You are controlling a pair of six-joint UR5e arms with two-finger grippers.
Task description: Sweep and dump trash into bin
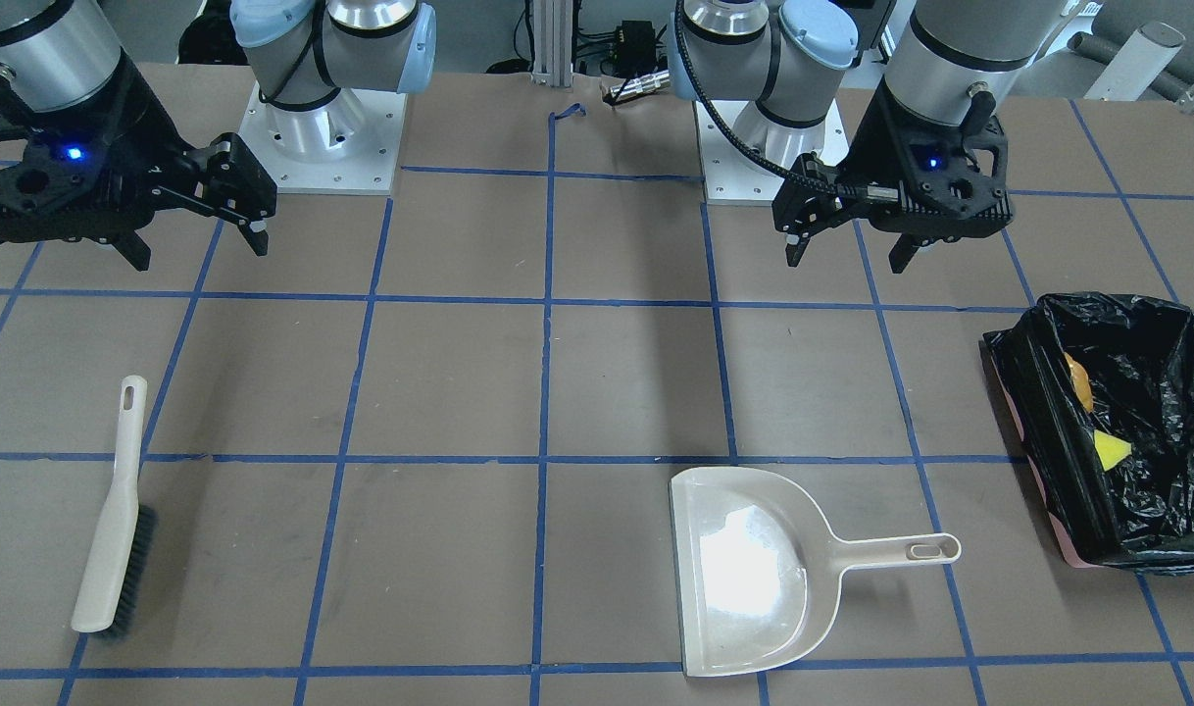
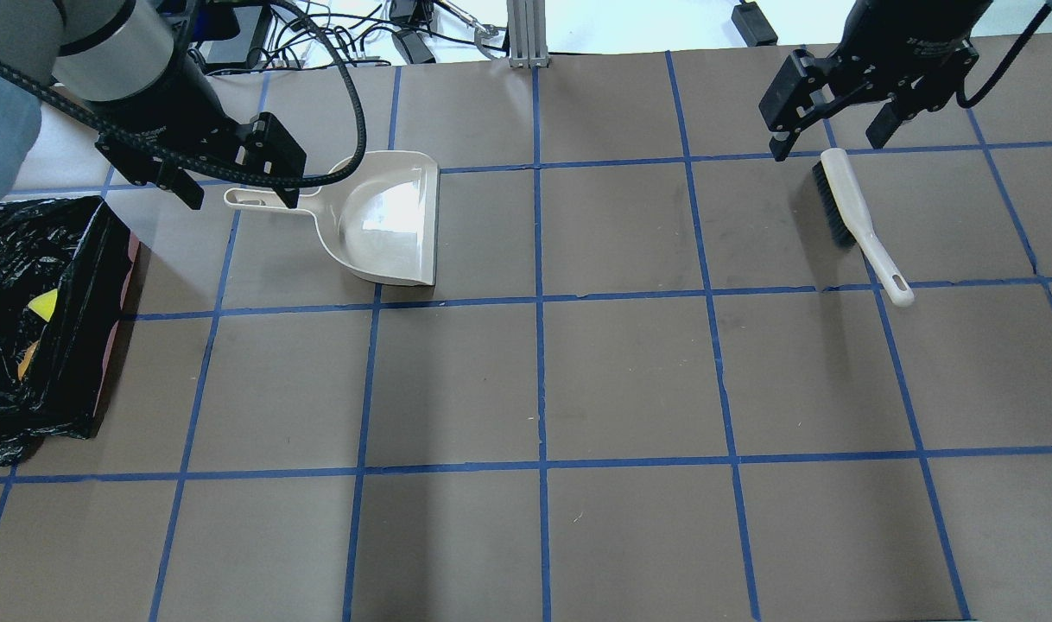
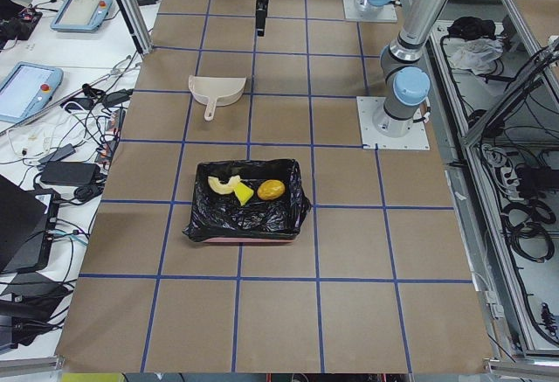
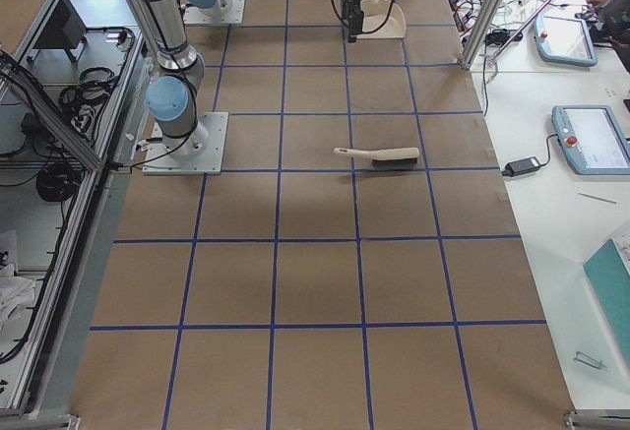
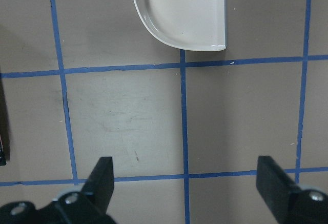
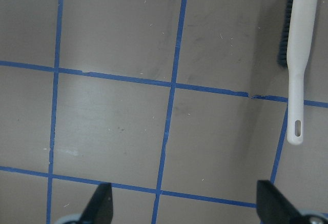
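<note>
The bin (image 1: 1048,422), lined with a black bag, stands at the table's end on my left side, also in the overhead view (image 2: 77,345) and the exterior left view (image 3: 244,220). The trash lies inside it: the yellow-brown lump (image 3: 271,190), the pale orange peel (image 3: 223,184) and the sponge wedge (image 3: 243,193). My left gripper (image 1: 845,257) is open and empty, raised above the table near the beige dustpan's handle (image 2: 250,199). My right gripper (image 1: 201,253) is open and empty, raised above the table near the brush's handle end.
The beige dustpan (image 1: 744,569) lies flat on the table, handle toward the bin, and shows empty. The white hand brush (image 1: 112,529) with dark bristles lies flat on my right side. Blue tape lines grid the brown table.
</note>
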